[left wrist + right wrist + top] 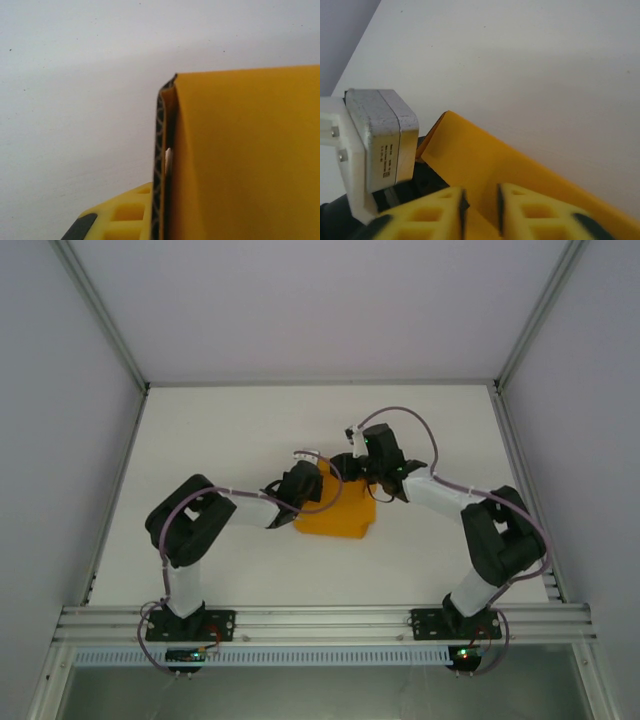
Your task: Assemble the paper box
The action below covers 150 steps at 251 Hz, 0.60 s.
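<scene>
The paper box (335, 508) is orange-yellow card, partly folded, lying mid-table between both arms. My left gripper (308, 483) is at its left upper edge. In the left wrist view a raised card panel (250, 150) stands on edge, and the left gripper (167, 200) is shut on its folded rim, with one yellow finger (125, 215) pressed against it and the other hidden behind the card. My right gripper (352, 466) is at the box's top edge. In the right wrist view its jaws (480, 210) stand apart, with a sloping card flap (485, 155) showing in the gap between them.
The white table (250, 420) is bounded by metal frame posts and grey walls at left, right and back. An aluminium rail (320, 620) carries both arm bases at the near edge. The left arm's grey wrist housing (380, 140) sits close beside the right gripper.
</scene>
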Motion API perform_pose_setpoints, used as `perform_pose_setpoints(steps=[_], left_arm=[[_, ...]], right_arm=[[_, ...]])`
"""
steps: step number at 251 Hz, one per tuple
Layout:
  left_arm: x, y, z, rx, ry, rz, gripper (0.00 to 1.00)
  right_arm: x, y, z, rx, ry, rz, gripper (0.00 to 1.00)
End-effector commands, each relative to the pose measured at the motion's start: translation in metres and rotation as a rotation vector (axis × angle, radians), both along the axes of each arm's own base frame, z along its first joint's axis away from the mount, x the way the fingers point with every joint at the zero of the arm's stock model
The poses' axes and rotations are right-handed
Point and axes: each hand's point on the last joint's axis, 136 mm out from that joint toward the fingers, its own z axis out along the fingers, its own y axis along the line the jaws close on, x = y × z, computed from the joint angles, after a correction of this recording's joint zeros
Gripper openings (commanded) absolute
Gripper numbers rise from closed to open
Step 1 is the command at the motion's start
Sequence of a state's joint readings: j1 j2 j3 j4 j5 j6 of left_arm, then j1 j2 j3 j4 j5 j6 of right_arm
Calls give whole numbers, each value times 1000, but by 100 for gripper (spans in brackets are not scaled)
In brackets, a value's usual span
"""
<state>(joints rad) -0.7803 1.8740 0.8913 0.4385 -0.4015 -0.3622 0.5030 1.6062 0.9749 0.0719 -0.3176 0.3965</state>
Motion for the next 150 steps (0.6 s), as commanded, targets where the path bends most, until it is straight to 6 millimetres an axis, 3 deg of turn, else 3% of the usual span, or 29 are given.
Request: perform_pose_setpoints(steps=[1,25,44,66,86,118,150], left_arm=[[3,30,12,-24,-4,121,0],[-1,34,20,-42,-12,121,0],[-4,34,25,-56,-15,114,0],[-8,33,29,-69,-11,96,0],[-11,31,37,-91,-15,77,0],[-14,30,46,-108,-24,52,0],[-18,26,52,-123,-28,26,0]], right_arm=[[-10,-42,17,-77,31,-59,66],[-14,-73,52,-99,-75,-120,87],[-22,-103,61,-117,-124,-182,97],[-30,-141,53,-155,-124,-289,99],[-37,-163,41,-170,-98,-326,95],[-36,-154,38,-157,-151,-216,78],[-36,-120,35,-136,-213,-10,68]])
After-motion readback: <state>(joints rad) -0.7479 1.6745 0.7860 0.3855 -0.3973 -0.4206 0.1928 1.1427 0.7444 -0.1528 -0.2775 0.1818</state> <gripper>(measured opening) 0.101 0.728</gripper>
